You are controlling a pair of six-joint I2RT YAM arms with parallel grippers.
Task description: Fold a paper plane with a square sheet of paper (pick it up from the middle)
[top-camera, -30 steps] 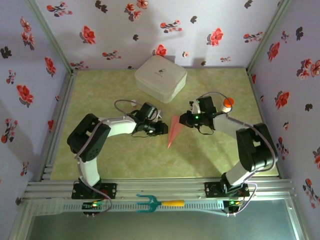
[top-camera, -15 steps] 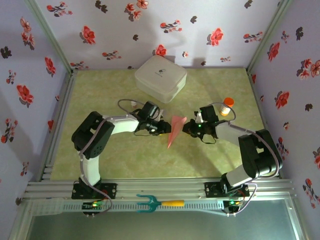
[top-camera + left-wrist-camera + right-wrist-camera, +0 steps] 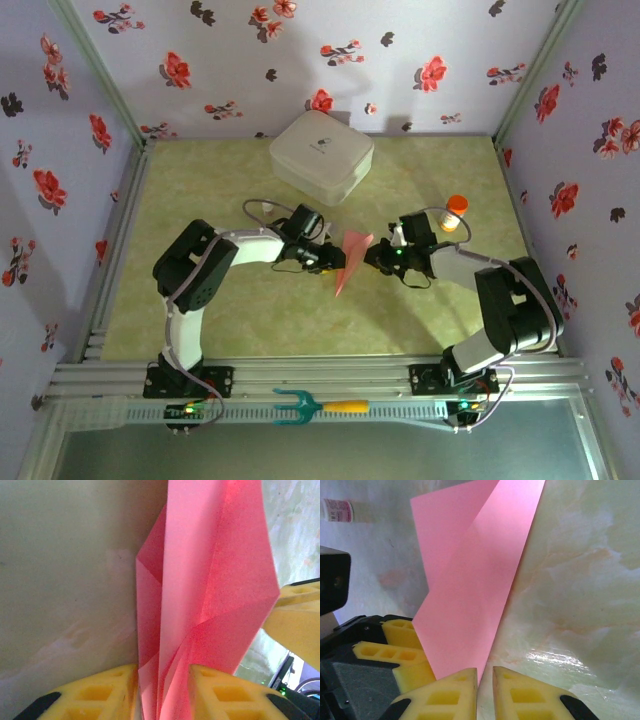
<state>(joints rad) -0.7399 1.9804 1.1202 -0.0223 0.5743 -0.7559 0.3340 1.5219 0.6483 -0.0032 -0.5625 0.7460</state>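
The paper plane [image 3: 348,262] was at the middle of the desk [image 3: 200,190], in front of the white rounded box [image 3: 321,156] and between the two arms. Its narrow point faced the near edge and its wider end flared toward the box. The left hand [image 3: 330,258] was closing on it from one side. In the left wrist view, that hand [image 3: 162,675] stood partly open around the stacked pink layers [image 3: 210,580], which ran between its pads. The right hand [image 3: 372,257] met it from the other side. In its own view, that hand [image 3: 485,677] was nearly closed, at the lower edge of the paper [image 3: 475,580].

Judged from the shape, most of the folding was done. The sheet was no longer a flat square but a slim dart, with a long centre crease and several overlapping flaps. What seemed left was sharpening or spreading the wings, then letting go. Whether the tip touched the desk could not be told. The orange-capped bottle [image 3: 455,212] stood beside the right arm.
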